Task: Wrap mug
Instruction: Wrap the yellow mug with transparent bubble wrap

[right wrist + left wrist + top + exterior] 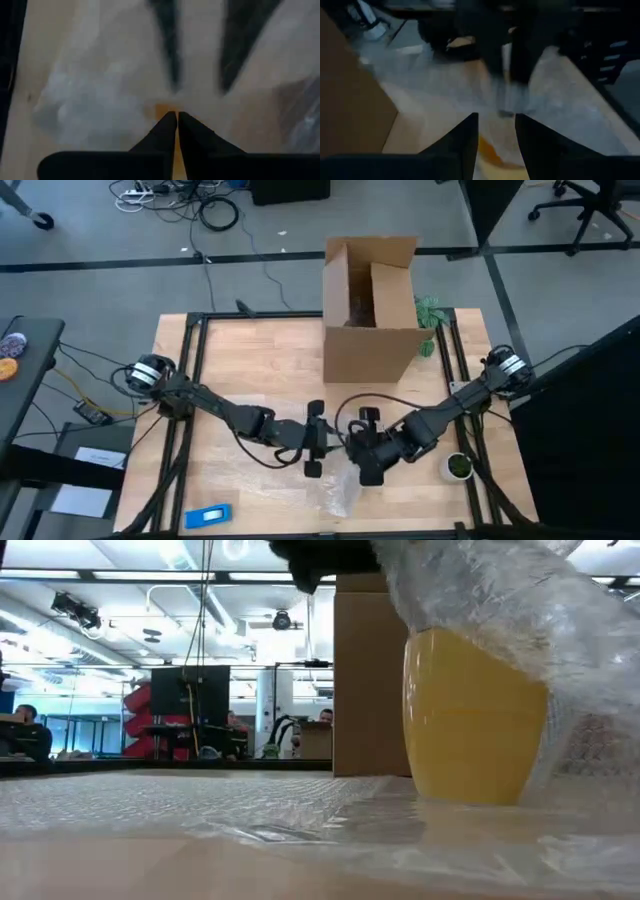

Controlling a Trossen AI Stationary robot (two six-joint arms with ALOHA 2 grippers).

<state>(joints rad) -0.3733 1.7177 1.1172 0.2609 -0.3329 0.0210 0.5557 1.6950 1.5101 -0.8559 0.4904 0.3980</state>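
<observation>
mug (470, 720) upright on the bubble wrap (200, 802) at table centre, in front of the box (370, 300). wrap draped over its top and one side only; front bare. right gripper (177, 120) pinched shut on wrap. left gripper (496, 135) apart, just beside. roughly half wrapped.

High view: overhead, slanting down, whole table (260, 350). Low view: tabletop level, facing the room, very near the mug (470, 720) and bubble wrap (150, 795). Wrist views: close, past own fingers, sharing that wrap.
</observation>
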